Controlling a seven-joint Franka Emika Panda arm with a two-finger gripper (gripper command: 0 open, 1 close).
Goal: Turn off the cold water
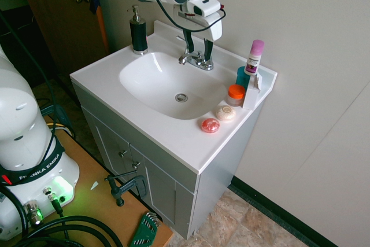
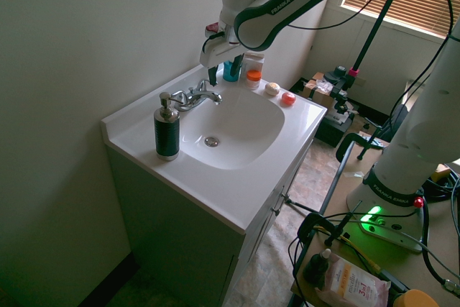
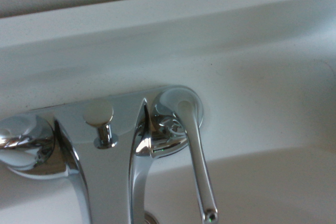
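Setting: We see a white bathroom sink (image 1: pixel 98 79) set in a grey cabinet against a pale wall, with one white robot arm reaching over its far edge.

Claw: The gripper (image 1: pixel 198 46) hangs over the faucet (image 1: pixel 196 59), its two dark fingers (image 1: pixel 207 48) spread apart and holding nothing. One finger falls on each side of the tap area.

Task thing: The cold lever (image 3: pixel 195 156) is the right-hand handle of the faucet, at the far rim of the basin, just beside the spout (image 3: pixel 134 182). In the close wrist view it points forward over the bowl. We see no water running.

Step in hand: We judge that the arm is lining up on the cold lever and has not yet touched it; whether a finger brushes it we cannot tell.

Next move: It likely calls for a small drop so a finger sits against the lever, then a sideways push to swing it shut.

Materials and shapes: The faucet is polished chrome, mirror-bright, with slim rounded levers ending in small knobs. The sink top is smooth, glossy and oval-bowled.

Nearby: A dark soap pump (image 1: pixel 138 32) stands at the far left; a pink-capped bottle (image 1: pixel 254 56) stands at the right.
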